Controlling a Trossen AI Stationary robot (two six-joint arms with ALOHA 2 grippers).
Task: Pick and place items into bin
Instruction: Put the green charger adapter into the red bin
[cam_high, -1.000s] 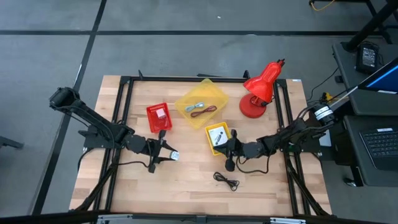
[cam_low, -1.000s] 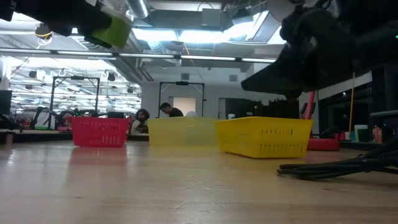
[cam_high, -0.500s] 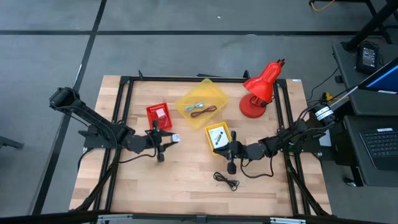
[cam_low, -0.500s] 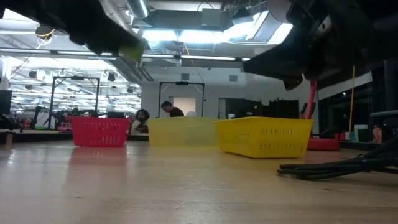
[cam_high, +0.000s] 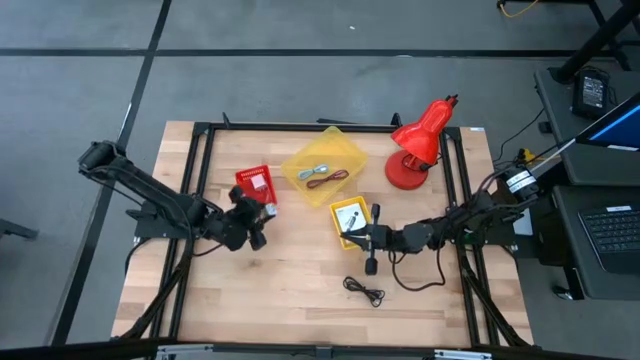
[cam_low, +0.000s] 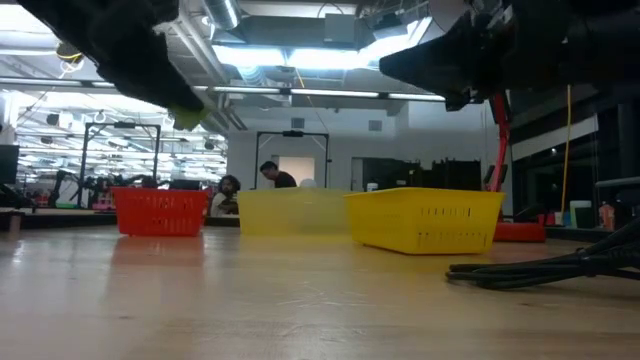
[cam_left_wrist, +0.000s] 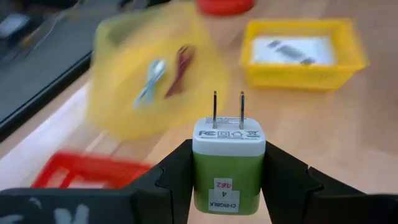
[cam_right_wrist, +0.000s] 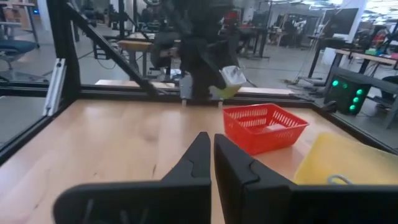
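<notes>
My left gripper (cam_high: 263, 213) hangs above the wood just near-side of the red basket (cam_high: 256, 186), shut on a green-and-white plug-in charger (cam_left_wrist: 228, 163). The charger also shows as a green block (cam_low: 187, 116) high in the low view. My right gripper (cam_high: 363, 239) hovers shut by the small yellow basket (cam_high: 350, 218) and holds nothing; its fingers (cam_right_wrist: 211, 163) lie together. A black cord (cam_high: 364, 291) lies coiled on the table near it. The big yellow bin (cam_high: 325, 152) holds a blue-grey strip (cam_high: 321, 171) and a dark red cord (cam_high: 336, 178). My left gripper pinches the charger's green body (cam_left_wrist: 228, 177) between its two fingers (cam_left_wrist: 179, 173), one on each side face. The white end with the two metal prongs (cam_left_wrist: 227, 109) points forward, away from the gripper. The charger is lifted clear of the table.
A red desk lamp (cam_high: 420, 145) stands at the far right of the table. The red basket holds a white card (cam_high: 259, 184), and the small yellow basket holds a white card with a dark thing on it. Bare wood lies along the near edge. People show in the room beyond.
My left gripper has carried the charger toward the far edge, from open wood to just beside the red basket, turning as it went. In the low view my right gripper has risen.
</notes>
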